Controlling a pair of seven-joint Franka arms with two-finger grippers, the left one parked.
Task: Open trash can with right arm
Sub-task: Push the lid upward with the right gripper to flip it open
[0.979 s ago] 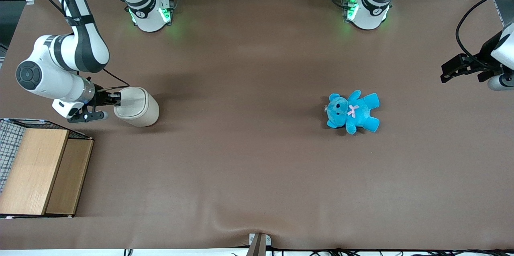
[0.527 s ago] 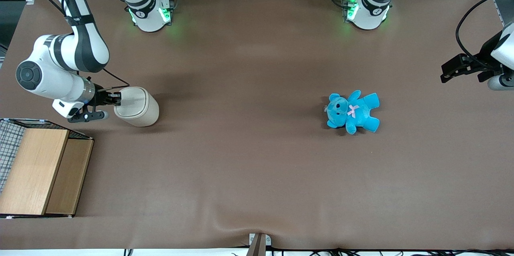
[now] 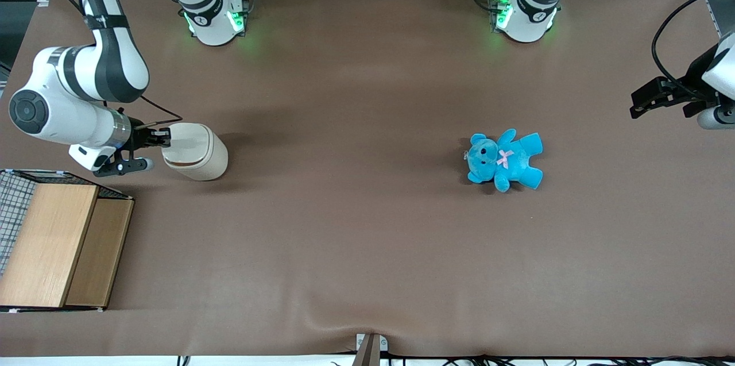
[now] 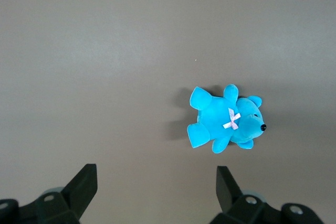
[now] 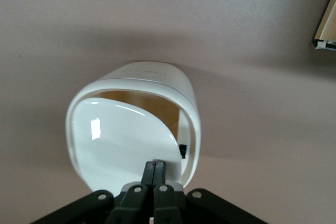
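Note:
The cream-white trash can [image 3: 198, 153] stands on the brown table toward the working arm's end. My right arm's gripper [image 3: 163, 137] is at the lid's edge on the side toward the table's end. In the right wrist view the black fingers [image 5: 155, 165] are shut together with their tips on the edge of the white flip lid [image 5: 123, 140]. The lid is tipped inside the rim [image 5: 189, 103]. A gap along the rim shows the tan inside [image 5: 142, 98].
A wooden box [image 3: 57, 245] with a wire mesh basket [image 3: 11, 199] beside it lies nearer the front camera than the gripper; its corner shows in the right wrist view [image 5: 328, 24]. A blue teddy bear [image 3: 504, 160] lies toward the parked arm's end, also in the left wrist view [image 4: 226, 119].
The right arm's elbow and wrist have shifted a little toward the table's end. The gripper stays at the lid's edge, and a dark gap now shows along the lid's near edge.

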